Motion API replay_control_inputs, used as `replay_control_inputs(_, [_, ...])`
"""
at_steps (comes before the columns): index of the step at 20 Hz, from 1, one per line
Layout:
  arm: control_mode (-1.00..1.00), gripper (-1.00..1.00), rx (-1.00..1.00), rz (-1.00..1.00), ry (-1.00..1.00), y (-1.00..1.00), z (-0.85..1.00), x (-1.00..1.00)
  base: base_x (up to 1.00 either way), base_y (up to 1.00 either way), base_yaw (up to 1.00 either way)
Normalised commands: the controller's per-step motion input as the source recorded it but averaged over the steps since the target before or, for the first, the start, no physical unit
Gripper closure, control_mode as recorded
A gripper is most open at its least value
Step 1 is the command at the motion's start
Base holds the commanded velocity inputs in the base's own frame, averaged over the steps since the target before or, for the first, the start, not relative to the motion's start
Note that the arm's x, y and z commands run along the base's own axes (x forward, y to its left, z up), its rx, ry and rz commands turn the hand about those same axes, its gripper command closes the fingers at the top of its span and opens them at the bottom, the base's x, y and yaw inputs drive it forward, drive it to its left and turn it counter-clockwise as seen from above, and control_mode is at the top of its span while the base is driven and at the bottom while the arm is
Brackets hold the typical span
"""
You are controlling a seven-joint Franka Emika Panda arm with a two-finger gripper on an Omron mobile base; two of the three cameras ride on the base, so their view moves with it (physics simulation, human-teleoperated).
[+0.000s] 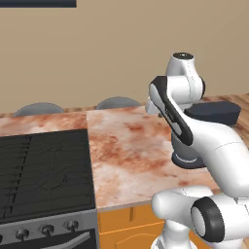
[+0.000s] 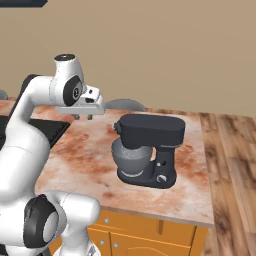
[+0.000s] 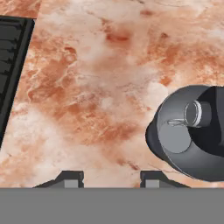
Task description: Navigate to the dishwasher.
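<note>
The dishwasher is out of view. My gripper [image 2: 82, 116] hangs over the reddish marble counter [image 2: 85, 160], pointing down. In the hand view its two dark fingertips [image 3: 70, 177] stand wide apart, so the gripper [image 3: 111, 178] is open with nothing between them and only bare counter [image 3: 96, 87] below.
A black stand mixer [image 2: 150, 150] with a grey bowl [image 3: 192, 131] stands on the counter to the gripper's right. A silver-fronted stove with knobs [image 1: 46, 229] and a black cooktop [image 1: 44, 165] lies left. Orange cabinet doors [image 2: 145, 235] sit under the counter. Two grey stools [image 1: 116, 102] stand behind; wooden floor [image 2: 235, 165] lies right.
</note>
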Motion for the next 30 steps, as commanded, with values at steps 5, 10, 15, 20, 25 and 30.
replay_control_inputs(5, [-1.0, -1.0, 0.0, -0.12, -0.01, -0.19, 0.0, -0.73, 0.0, 0.0, 0.0])
replay_control_inputs(10, [-1.0, -1.0, 0.01, -0.2, -0.08, -0.38, 0.0, -1.0, 0.0, 0.0, 0.0])
replay_control_inputs(15, [-1.0, -1.0, 0.0, -0.19, -0.09, -0.36, 0.0, -1.0, 0.0, 0.0, 0.0])
replay_control_inputs(20, [-1.0, -1.0, 0.01, -0.13, -0.03, -0.12, 0.23, -0.94, 0.0, 0.0, 0.0])
replay_control_inputs(25, [-1.0, -1.0, 0.01, -0.03, -0.03, -0.03, 0.42, -0.63, 0.0, 0.0, 0.0])
replay_control_inputs(30, [-1.0, -1.0, 0.02, 0.1, 0.02, 0.0, 0.47, -0.15, 0.0, 0.0, 0.0])
